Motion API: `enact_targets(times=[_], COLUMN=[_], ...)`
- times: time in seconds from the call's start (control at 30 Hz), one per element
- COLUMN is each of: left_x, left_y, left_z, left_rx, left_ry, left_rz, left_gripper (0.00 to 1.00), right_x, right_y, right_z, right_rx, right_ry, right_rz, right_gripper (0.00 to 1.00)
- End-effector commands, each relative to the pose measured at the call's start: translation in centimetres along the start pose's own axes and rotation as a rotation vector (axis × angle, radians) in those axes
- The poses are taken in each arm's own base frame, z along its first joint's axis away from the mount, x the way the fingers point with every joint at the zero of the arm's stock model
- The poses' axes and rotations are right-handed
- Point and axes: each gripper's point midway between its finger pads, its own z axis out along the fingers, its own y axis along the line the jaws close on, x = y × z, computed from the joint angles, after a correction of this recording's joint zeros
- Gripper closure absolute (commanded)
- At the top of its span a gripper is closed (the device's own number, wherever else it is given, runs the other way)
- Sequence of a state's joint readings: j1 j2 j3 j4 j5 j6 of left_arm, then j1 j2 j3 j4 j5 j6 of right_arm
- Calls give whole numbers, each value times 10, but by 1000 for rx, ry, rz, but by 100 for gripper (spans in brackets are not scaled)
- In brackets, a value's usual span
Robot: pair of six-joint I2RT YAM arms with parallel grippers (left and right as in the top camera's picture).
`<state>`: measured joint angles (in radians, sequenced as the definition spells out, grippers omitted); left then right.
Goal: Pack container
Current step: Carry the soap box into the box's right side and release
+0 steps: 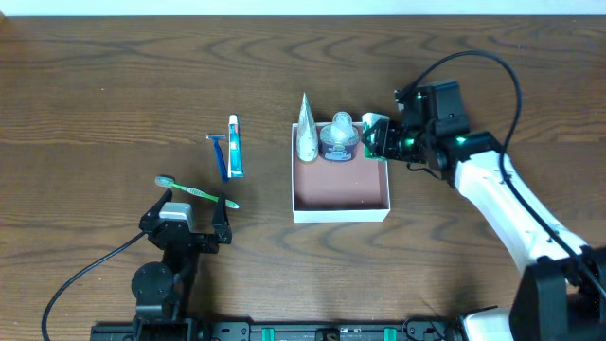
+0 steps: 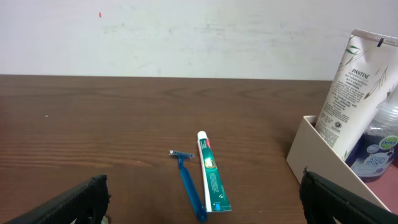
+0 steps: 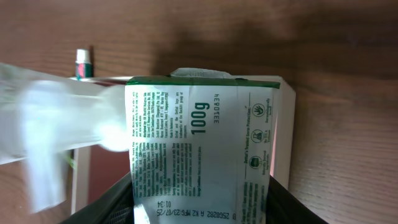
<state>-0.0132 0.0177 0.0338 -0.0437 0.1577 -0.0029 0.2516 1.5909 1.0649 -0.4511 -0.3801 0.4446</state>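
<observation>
The container (image 1: pixel 341 214) is a square white-walled box with a pinkish-brown floor, mid-table. A white Pantene tube (image 1: pixel 306 128) and a clear bluish bottle (image 1: pixel 339 139) stand at its far wall; both also show in the left wrist view, the tube (image 2: pixel 357 87) and the bottle (image 2: pixel 379 146). My right gripper (image 1: pixel 379 137) is shut on a white and green 100g packet (image 3: pixel 202 155), held over the container's far right corner (image 3: pixel 283 124). My left gripper (image 2: pixel 202 199) is open and empty, low near the table's front left. A toothpaste tube (image 1: pixel 235 145), blue razor (image 1: pixel 222 152) and green toothbrush (image 1: pixel 197 192) lie left of the container.
The toothpaste (image 2: pixel 211 174) and razor (image 2: pixel 189 183) lie side by side on the wooden table just ahead of my left gripper. The container's left wall (image 2: pixel 323 162) is at that view's right. A pale wall runs behind the table.
</observation>
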Motion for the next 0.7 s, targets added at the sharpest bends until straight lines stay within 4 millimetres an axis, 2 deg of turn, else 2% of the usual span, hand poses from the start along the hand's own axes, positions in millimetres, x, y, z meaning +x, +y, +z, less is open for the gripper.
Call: enact_targets(times=[0.0,0.13,0.3,0.37,0.67], left_x=[18,18,18,18,18], left_y=[2,2,2,2,2], left_z=[2,2,2,2,2], left_rx=[-1,-1,-1,-1,-1], left_ry=[43,43,43,43,43], left_rz=[0,0,0,0,0], left_gripper=[2,2,2,2,2], right_x=[1,1,-1,-1,-4], right_y=[4,2,3,3,5], right_z=[9,11,12,11,11], right_rx=[-1,1,-1,-1,-9], right_ry=[13,17,7,6,-5], right_rz=[3,5,1,1,-6], right_gripper=[54,52,29,24,21])
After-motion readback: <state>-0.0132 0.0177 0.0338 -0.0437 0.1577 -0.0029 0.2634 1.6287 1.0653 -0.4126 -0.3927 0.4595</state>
